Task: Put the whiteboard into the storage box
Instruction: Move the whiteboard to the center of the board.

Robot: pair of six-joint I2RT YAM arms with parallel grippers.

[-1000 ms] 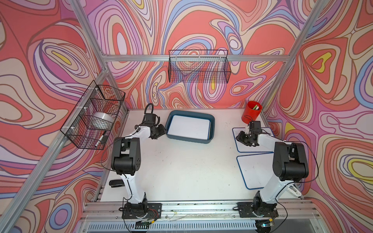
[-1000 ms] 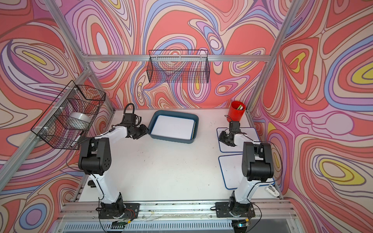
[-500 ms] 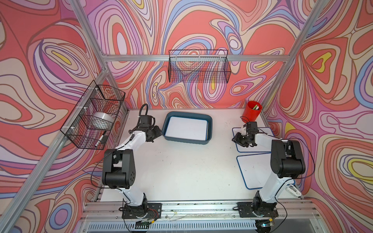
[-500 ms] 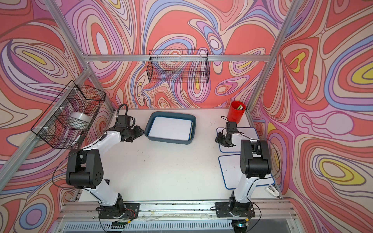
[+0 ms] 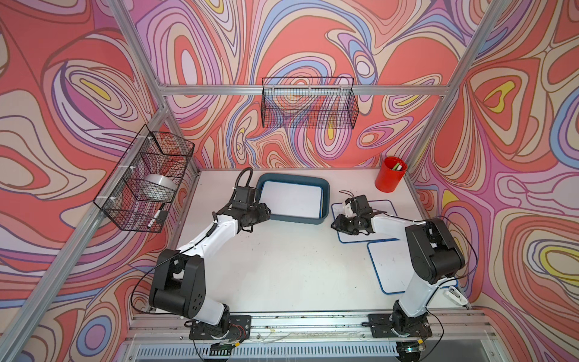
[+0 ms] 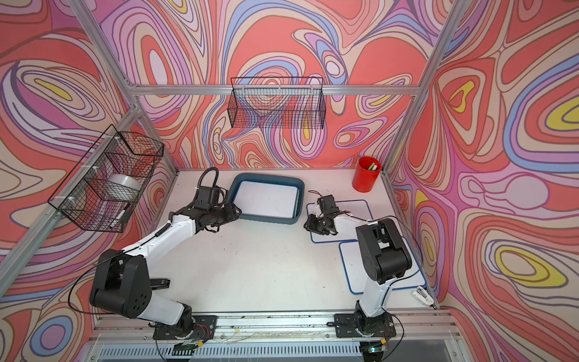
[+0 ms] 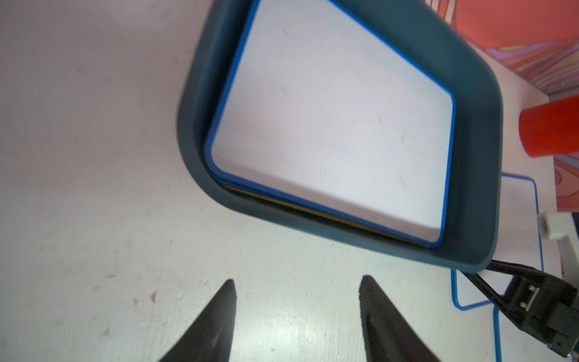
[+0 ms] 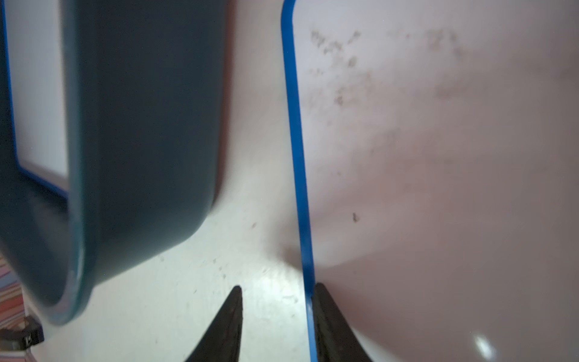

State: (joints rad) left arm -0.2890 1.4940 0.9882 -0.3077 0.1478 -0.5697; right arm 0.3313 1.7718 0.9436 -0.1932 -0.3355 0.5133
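Observation:
The teal storage box [image 5: 294, 221] stands at the back middle of the table with one blue-framed whiteboard [image 5: 291, 200] lying flat inside it. A second whiteboard [image 5: 382, 207] lies on the table just right of the box, and a third whiteboard [image 5: 388, 264] lies nearer the front. My left gripper [image 7: 297, 280] is open and empty above bare table at the box's front-left corner [image 7: 200, 163]. My right gripper [image 8: 278, 286] is open astride the second whiteboard's left edge [image 8: 294, 125]. One of its fingers rests on the board, the other on the table side.
A red cup [image 5: 390, 178] with markers stands at the back right corner. Wire baskets hang on the back wall [image 5: 308, 106] and the left wall [image 5: 144, 178]. A small white object [image 5: 454, 293] lies at the front right table edge.
My left gripper opened a little and drew back from the box's left rim to its front-left corner. My right gripper moved left, and the second whiteboard slid left with it toward the box.

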